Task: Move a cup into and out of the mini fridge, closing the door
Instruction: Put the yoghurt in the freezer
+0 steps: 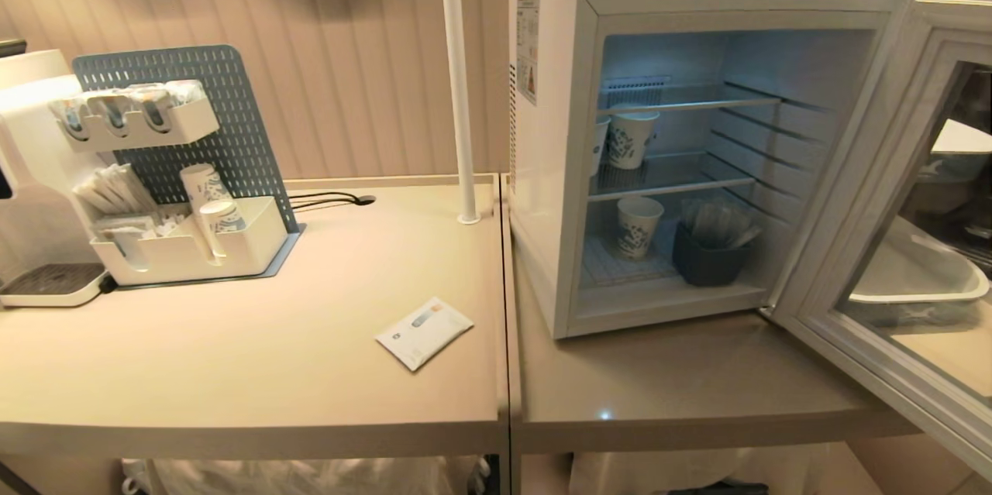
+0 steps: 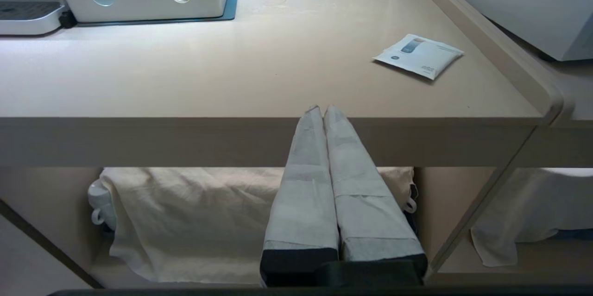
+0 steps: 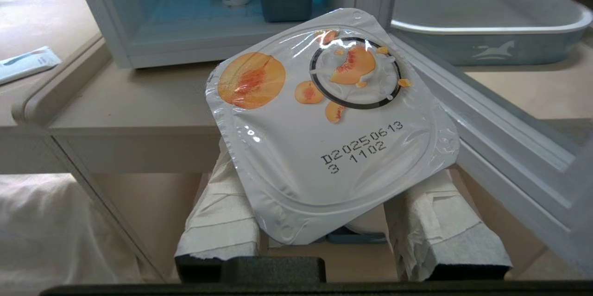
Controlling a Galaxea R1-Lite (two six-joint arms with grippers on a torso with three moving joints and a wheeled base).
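Observation:
The cup (image 3: 324, 124), white with a flat foil lid printed with orange fruit, sits between the paper-wrapped fingers (image 3: 217, 222) of my right gripper (image 3: 326, 166), which is shut on its sides below the lid. It is held low, in front of the table edge before the mini fridge (image 1: 550, 170). The door (image 1: 852, 247) stands swung wide open to the right. My left gripper (image 2: 323, 110) is shut and empty, level with the left table's front edge. Neither arm shows in the head view.
Inside the fridge stand patterned paper cups (image 1: 632, 139) (image 1: 638, 225) and a dark bin (image 1: 707, 259). A white packet (image 1: 424, 332), a cup organiser (image 1: 186, 247) and a white pole (image 1: 459, 92) are on the left table. A grey-blue tray (image 3: 486, 32) lies beyond the door.

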